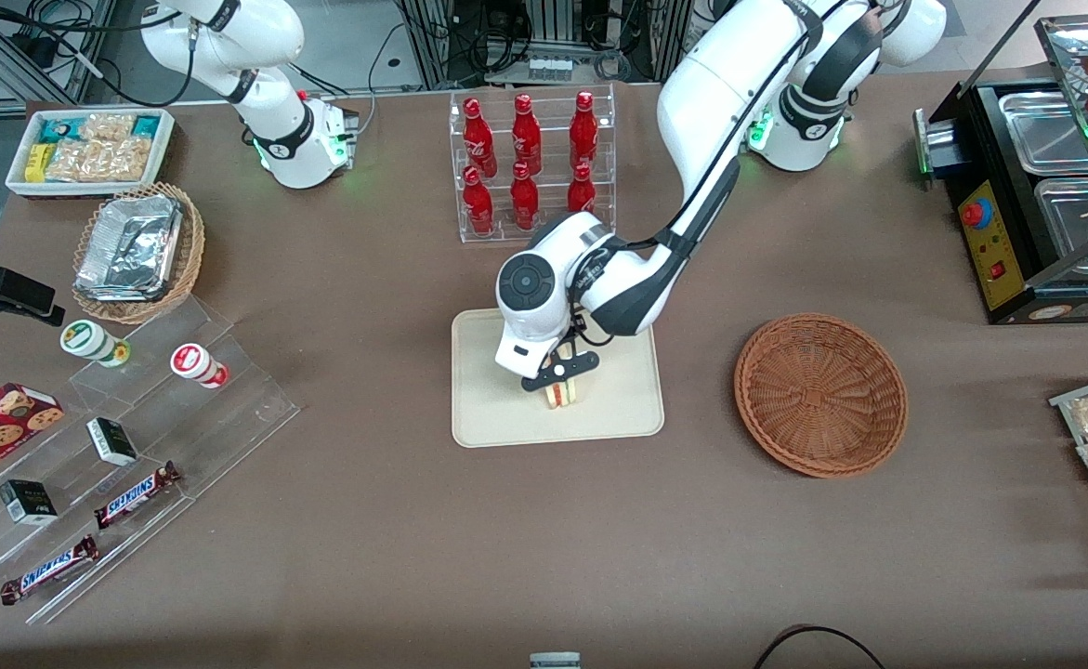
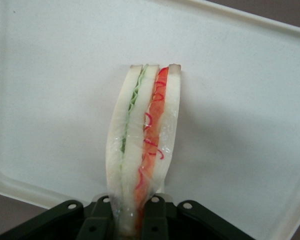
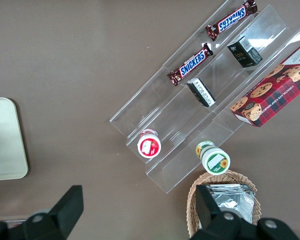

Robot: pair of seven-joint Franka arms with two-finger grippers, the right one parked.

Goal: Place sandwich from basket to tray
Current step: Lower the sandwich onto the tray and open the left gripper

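Cream tray [image 1: 497, 423] lies directly under the gripper [image 1: 559, 373]; jaws clamp the upright sandwich [image 2: 142, 145] at frame centre; basket [image 1: 820, 394] empty.

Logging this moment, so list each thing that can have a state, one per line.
Sandwich: over the tray, standing on edge, gripped between the fingers.
Gripper: above the tray, shut on the sandwich.
Tray: flat on the table, holding nothing but the sandwich.
Basket: empty, upright, beside the tray.
Bottles: six, upright in their rack.
Foil container: in the tan basket, covered.
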